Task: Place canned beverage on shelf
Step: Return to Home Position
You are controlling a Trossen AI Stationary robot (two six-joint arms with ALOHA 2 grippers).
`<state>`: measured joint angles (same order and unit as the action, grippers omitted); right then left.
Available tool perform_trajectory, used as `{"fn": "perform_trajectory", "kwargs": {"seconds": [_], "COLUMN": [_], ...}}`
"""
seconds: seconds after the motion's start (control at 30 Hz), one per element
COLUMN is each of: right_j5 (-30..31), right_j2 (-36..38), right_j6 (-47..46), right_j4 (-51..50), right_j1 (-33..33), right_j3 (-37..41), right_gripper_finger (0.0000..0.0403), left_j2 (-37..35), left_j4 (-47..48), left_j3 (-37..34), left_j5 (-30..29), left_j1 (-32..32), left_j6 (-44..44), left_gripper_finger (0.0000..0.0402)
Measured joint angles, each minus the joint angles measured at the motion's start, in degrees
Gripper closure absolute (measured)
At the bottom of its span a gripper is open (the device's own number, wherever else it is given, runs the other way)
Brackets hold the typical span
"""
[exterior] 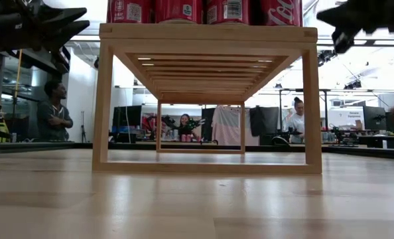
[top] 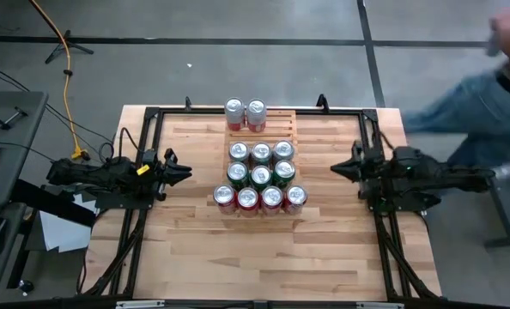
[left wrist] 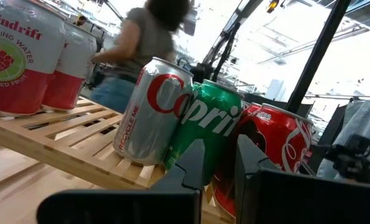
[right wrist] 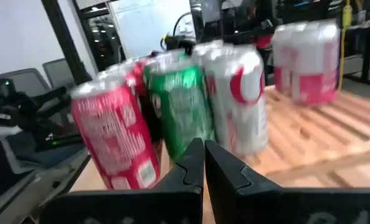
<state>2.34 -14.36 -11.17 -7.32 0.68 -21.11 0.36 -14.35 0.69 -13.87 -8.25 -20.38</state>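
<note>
1. Left gripper [top: 188, 172]: fingers slightly spread, empty, left of the shelf [top: 277, 129].
2. Right gripper [top: 334, 170]: fingers pressed together, empty, right of the shelf.
3. Shelf: holds 12 cans [top: 261, 176]; 4 red ones in front.

A pale-wood slatted shelf [top: 279, 120] carries red cans [top: 248, 199], green cans [top: 261, 176], silver-and-red cans [top: 261, 154] and white-and-pink cans [top: 235, 112].

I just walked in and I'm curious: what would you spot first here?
The cans jump out first: they stand in neat rows on the shelf at the middle of the table, with two white-pink cans at the back, then silver cans, green cans and red cans. The left gripper and the right gripper hang on either side, both empty.
</note>
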Motion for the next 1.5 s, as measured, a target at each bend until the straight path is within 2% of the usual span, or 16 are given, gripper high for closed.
{"fn": "perform_trajectory", "kwargs": {"seconds": [0.47,0.77,1.1,1.33,1.5], "right_j5": [-2.7,-2.4,-2.4,-2.4,-2.3], "right_j2": [7.5,7.6,7.3,14.3,13.3], "right_j6": [0.7,-0.6,-0.4,-0.4,-0.4], "right_j4": [18.0,7.6,7.6,7.8,9.8], "right_j1": [0.1,0.1,0.1,0.1,0.1], "right_j3": [20.5,20.4,20.3,20.3,20.3], "right_gripper_finger": [0.0403,0.0403,0.0403,0.0403,0.0402], "left_j2": [0.0,0.0,0.0,0.0,-0.2], "left_j4": [0.0,0.0,0.0,0.0,0.5], "left_j3": [0.0,0.0,0.0,0.0,0.1], "left_j5": [0.0,-0.1,0.0,-0.1,-0.1], "left_j1": [0.0,0.0,0.0,0.0,0.0], "left_j6": [0.0,0.0,0.0,0.0,0.0], "left_gripper_finger": [0.0398,0.0398,0.0398,0.0398,0.0398]}}
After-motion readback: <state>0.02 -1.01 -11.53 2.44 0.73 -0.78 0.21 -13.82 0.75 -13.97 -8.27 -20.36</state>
